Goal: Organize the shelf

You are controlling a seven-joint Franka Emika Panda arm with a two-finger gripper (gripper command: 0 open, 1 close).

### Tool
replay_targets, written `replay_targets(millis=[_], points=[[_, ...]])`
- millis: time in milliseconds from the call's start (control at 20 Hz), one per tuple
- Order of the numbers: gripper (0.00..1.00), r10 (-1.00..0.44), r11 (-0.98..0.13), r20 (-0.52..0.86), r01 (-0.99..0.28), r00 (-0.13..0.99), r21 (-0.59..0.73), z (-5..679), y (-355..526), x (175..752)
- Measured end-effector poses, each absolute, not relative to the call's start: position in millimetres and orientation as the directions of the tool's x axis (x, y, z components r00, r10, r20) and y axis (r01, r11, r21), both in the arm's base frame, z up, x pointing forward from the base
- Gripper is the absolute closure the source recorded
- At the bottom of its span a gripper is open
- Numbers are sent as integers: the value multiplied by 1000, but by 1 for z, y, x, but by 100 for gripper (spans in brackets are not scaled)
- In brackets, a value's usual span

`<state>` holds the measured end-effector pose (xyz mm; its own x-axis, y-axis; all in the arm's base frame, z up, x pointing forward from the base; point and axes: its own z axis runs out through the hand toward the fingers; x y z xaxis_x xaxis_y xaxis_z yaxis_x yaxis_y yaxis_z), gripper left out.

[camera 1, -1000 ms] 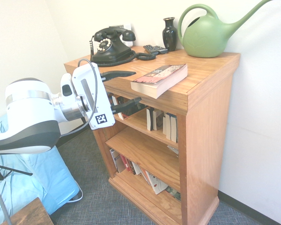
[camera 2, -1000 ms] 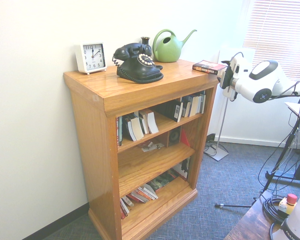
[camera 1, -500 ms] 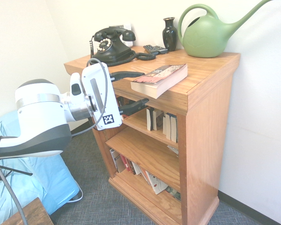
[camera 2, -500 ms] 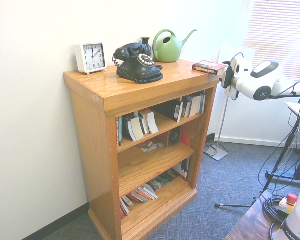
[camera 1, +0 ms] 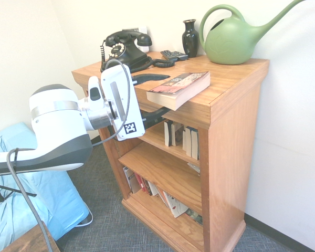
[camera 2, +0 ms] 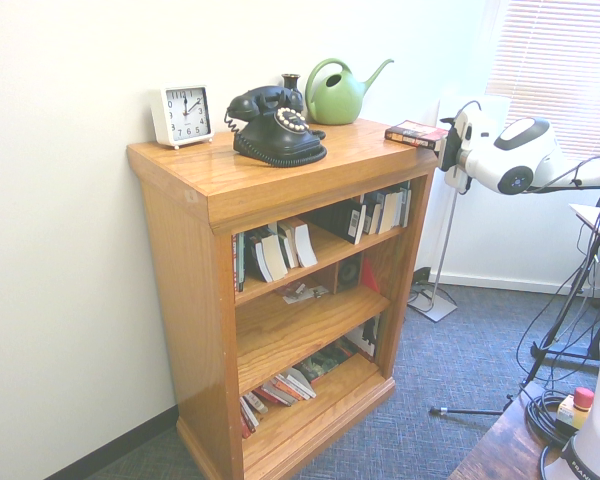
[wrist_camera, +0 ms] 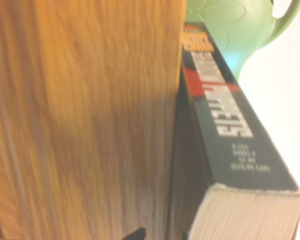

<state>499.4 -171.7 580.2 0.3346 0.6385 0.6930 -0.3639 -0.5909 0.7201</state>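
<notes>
Early stage, nothing shelved yet. Paperback (camera 1: 179, 87) lies flat on the shelf's (camera 1: 231, 131) top slab, overhanging its front edge nr the corner by the watering can (camera 1: 232, 37). Pincer (camera 1: 155, 95) released, level, one finger above & one below that edge, approaching the book, not touching. Left: grab it & slot it into a tier w/ the other books.

— What does the arm (camera 1: 58, 128) at the left of the first exterior view look like?
— Glossy white rounded shells, a dark grey underside and a silver metal band round the joint.
— Any markings?
— A small black-and-white square tag (camera 1: 130, 128) on the flat white wrist block, mid-frame.
— Cables?
— A thin grey cable (camera 1: 115, 100) loops over that block. The gripper (camera 1: 156, 94) has slim black fingers.
</notes>
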Motion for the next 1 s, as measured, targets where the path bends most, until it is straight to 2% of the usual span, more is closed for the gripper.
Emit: replay_targets(millis=[1000], points=[[100, 643, -583, 685, -361, 344, 728, 573, -175, 517]])
